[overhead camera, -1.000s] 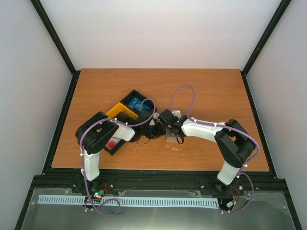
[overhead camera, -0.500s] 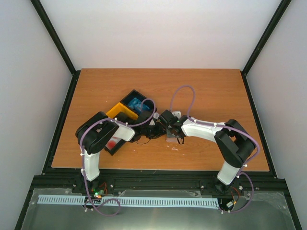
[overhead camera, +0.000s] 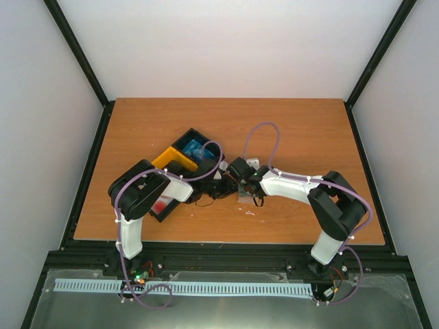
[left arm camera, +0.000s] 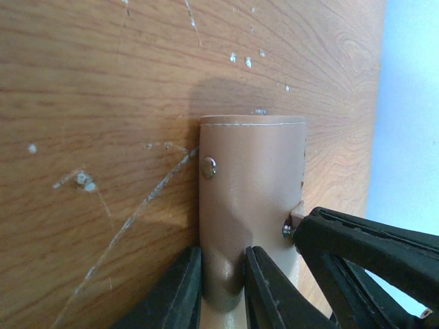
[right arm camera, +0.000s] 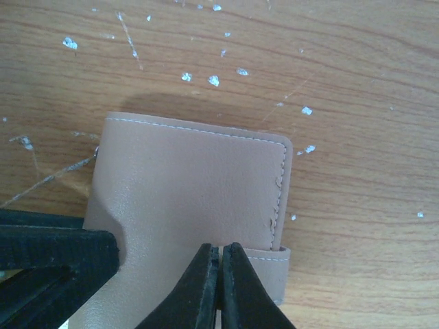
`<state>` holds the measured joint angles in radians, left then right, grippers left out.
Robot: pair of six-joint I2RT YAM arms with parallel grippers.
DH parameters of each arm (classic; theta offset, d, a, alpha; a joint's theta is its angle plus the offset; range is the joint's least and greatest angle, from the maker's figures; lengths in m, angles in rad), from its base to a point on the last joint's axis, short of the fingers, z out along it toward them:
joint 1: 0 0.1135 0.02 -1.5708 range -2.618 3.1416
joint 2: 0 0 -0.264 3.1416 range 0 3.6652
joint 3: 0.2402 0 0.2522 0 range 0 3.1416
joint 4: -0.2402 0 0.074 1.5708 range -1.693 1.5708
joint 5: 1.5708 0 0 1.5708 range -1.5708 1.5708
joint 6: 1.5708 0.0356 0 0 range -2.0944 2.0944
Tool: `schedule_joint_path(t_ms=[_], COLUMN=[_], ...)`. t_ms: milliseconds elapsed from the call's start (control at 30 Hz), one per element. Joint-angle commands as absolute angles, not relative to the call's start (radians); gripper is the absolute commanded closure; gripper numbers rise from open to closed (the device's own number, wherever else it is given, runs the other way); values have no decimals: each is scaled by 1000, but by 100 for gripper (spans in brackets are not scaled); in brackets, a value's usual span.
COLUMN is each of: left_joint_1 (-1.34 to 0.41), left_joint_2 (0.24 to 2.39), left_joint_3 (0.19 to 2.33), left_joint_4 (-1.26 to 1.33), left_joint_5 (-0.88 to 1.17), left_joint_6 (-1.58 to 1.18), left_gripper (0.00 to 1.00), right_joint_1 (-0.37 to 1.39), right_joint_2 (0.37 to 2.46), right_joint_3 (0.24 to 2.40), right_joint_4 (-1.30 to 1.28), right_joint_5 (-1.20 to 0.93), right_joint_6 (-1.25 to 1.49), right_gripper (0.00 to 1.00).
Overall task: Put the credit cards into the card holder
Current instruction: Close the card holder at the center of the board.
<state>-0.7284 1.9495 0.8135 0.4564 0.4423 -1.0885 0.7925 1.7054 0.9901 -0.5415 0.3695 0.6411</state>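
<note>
Tan leather card holder (right arm camera: 192, 185), just right of the yellow bin (overhead camera: 175, 161), is pinched in our barely-parted left gripper (left arm camera: 221, 269), with our right gripper (right arm camera: 221, 257) shut and empty above it, so we fear the smooth flap slipping free.

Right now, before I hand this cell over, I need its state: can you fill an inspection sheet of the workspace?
Surface: scratched wooden table, white specks.
Job's things: pinkish-tan leather-like card holder on the table.
Clutter: black and yellow plastic bins with blue plastic packets and a red-and-white item.
Grippers: left gripper pinches the holder; right gripper shut, tips at the holder.
Cables: purple cables looped along both arms.
Surroundings: white walls, black frame posts.
</note>
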Motion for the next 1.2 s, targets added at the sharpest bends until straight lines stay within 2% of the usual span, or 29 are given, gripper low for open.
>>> schedule_joint_path(t_ms=[0,1167], left_joint_1=[-742,-742], left_joint_2=[2037,2036], left_joint_3=[764,763], left_joint_4=[238,236], left_joint_5=[380,380], left_joint_6=[-1083,-1082], left_gripper=[81,81], right_joint_1=[799,799], right_joint_2=[1680,1654], right_joint_3=[981,942], right_joint_4=[-515,-450], right_joint_5=[385,383], right_joint_6=[660,683], right_gripper=[97,97])
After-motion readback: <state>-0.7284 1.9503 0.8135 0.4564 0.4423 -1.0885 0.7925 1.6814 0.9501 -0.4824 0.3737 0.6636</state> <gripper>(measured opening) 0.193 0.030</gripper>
